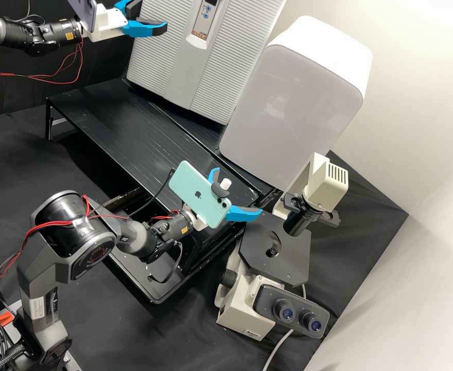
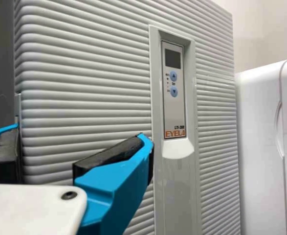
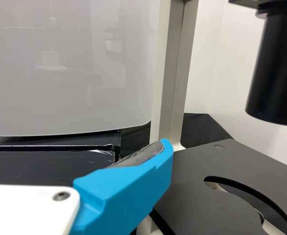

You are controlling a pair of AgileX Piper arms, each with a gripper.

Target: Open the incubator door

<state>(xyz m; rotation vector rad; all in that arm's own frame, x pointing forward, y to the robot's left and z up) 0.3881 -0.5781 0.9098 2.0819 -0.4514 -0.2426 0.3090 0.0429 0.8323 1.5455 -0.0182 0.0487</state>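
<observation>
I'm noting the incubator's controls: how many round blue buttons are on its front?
2, both on the control panel of the incubator: the up-arrow button under the dark display, and the down-arrow button beneath. The left gripper hides part of the front, where others could be.

1. Arms: right arm [image 1: 46, 268], left arm [image 1: 44, 37]; dark grey housings, glossy black cylindrical joints.
2. Joint cap [image 1: 97, 256]: round, black, with red markings.
3. Cables [image 1: 49, 224]: thin, red; others black.
4. Labels: orange wrist label [image 1: 184, 230]; white label [image 1: 37, 307] lower down.
5. Left gripper [image 1: 150, 15], right gripper [image 1: 240, 198]: white bodies; bright blue, angular jaws; dark pads [image 2: 111, 154].
6. Cover plate [image 2: 31, 210]: white, round-cornered, with dark screw [image 2: 69, 195].
</observation>
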